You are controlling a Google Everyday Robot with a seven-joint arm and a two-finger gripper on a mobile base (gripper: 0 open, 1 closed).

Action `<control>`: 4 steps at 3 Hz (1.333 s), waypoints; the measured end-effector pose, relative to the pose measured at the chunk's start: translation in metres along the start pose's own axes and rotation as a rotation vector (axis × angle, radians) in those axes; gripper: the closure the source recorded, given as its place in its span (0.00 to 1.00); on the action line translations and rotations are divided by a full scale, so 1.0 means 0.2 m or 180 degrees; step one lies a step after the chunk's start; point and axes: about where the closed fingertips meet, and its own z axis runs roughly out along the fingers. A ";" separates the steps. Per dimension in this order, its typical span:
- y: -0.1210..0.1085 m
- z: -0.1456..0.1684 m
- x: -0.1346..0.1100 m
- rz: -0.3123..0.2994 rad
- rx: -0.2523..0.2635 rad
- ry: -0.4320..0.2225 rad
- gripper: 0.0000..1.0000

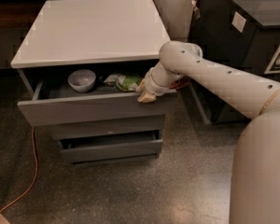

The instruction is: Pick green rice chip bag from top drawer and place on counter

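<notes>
The top drawer (84, 110) stands pulled out under the white counter (93, 29). Inside it, toward the right, lies the green rice chip bag (123, 81), crumpled and partly hidden by the drawer's front panel. My gripper (146, 95) hangs at the right end of the drawer's front edge, just right of the bag and close to it. My cream arm reaches in from the right and covers the drawer's right corner.
A grey bowl (81, 80) sits in the drawer left of the bag. The lowest drawer (109, 148) is slightly open. A black unit with a round hole (242, 41) stands to the right. An orange cable (30, 171) runs across the speckled floor at left.
</notes>
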 end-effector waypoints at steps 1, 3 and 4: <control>0.00 -0.01 0.00 0.0000 0.0000 0.0000 0.84; 0.00 -0.01 0.00 0.0000 0.0000 0.0000 0.29; 0.00 -0.01 0.00 0.0000 0.0000 0.0000 0.29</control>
